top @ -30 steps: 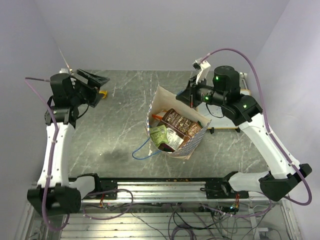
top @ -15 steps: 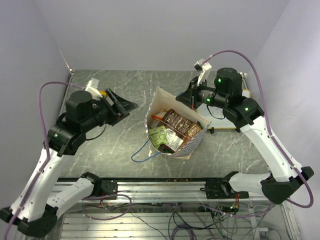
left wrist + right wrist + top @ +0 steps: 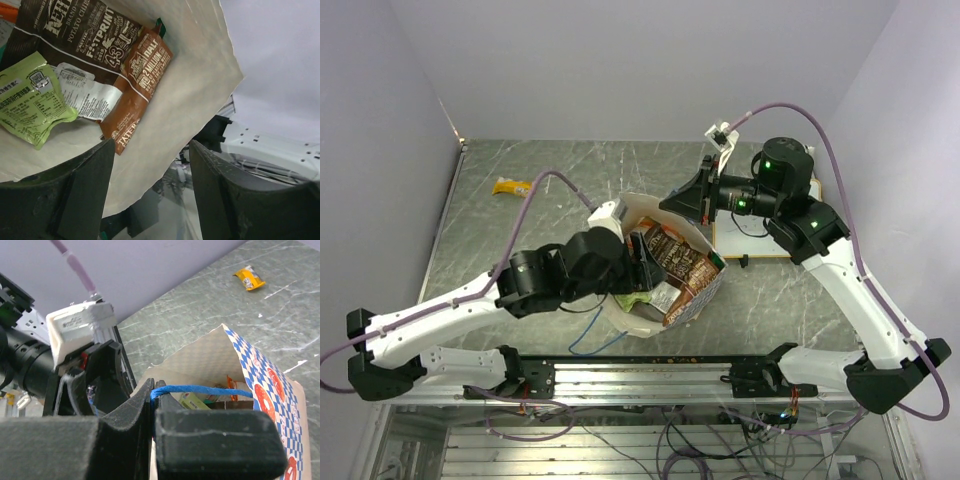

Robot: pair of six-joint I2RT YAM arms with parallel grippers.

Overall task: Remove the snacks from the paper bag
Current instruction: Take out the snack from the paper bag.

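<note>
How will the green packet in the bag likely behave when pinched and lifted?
The green packet looks soft and crinkled, so it is probably light and floppy, sagging from a corner pinch. Its smooth film may slip between fingers.

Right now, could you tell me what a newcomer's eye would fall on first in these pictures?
The cream paper bag with a blue-checked band stands at the grey marbled table's middle, its mouth held up by the right gripper pinching its blue cord handle. The open left gripper reaches into it toward a dark brown chip packet and a lime-green packet. One yellow-orange packet lies alone near the far left corner.
</note>
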